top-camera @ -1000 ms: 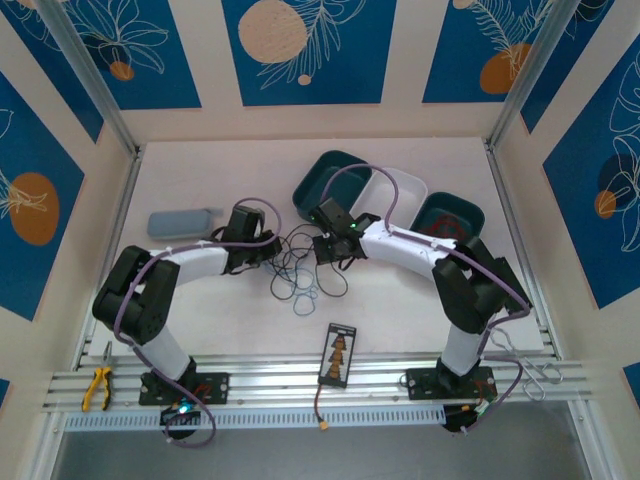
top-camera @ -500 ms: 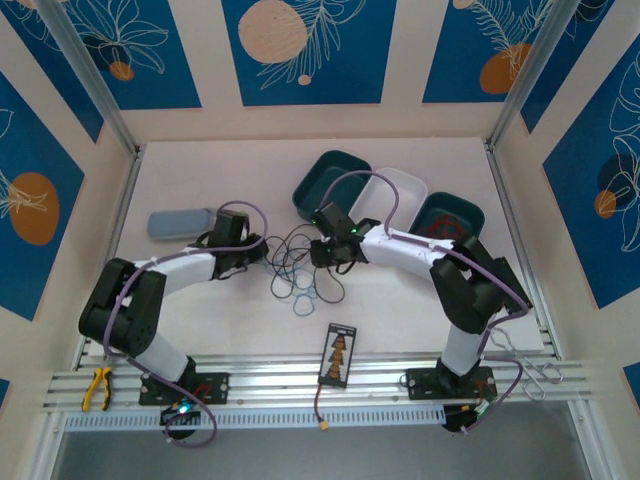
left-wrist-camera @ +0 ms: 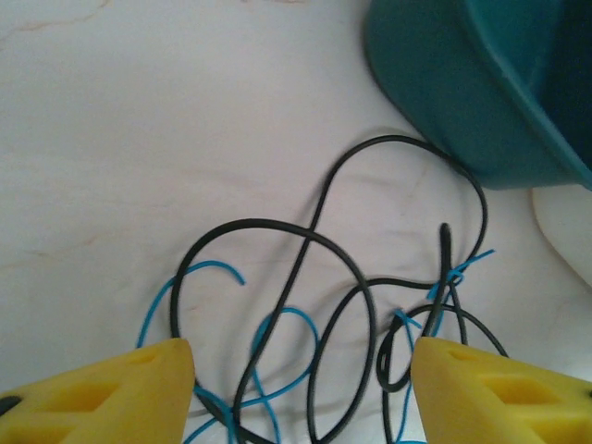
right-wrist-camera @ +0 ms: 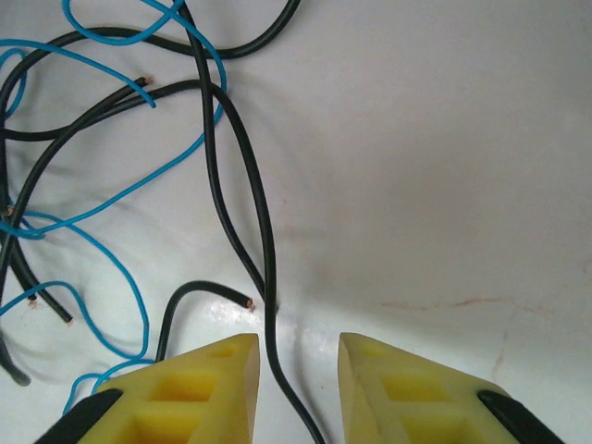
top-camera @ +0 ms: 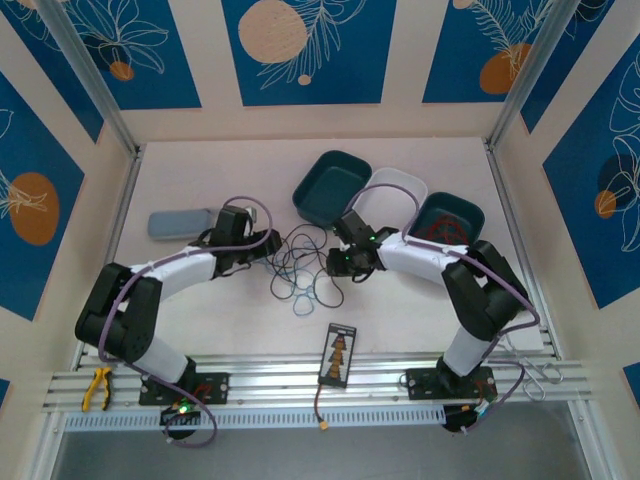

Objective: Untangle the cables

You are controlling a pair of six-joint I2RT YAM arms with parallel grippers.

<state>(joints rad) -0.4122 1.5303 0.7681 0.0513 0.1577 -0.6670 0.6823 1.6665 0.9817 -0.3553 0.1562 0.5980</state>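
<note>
Left wrist, thin looping cables (black, blue), teal tray

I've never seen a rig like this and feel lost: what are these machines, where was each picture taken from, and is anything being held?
They are two robot arms bolted at the near edge of a table. The overhead picture shows the left gripper and right gripper flanking the cables, black and blue wires tangled on the table, with trays behind. The other two pictures come from a camera on each wrist; the yellow wedges are fingers. Both grippers stand open, holding nothing; one black wire runs loose between the right fingers.
</note>
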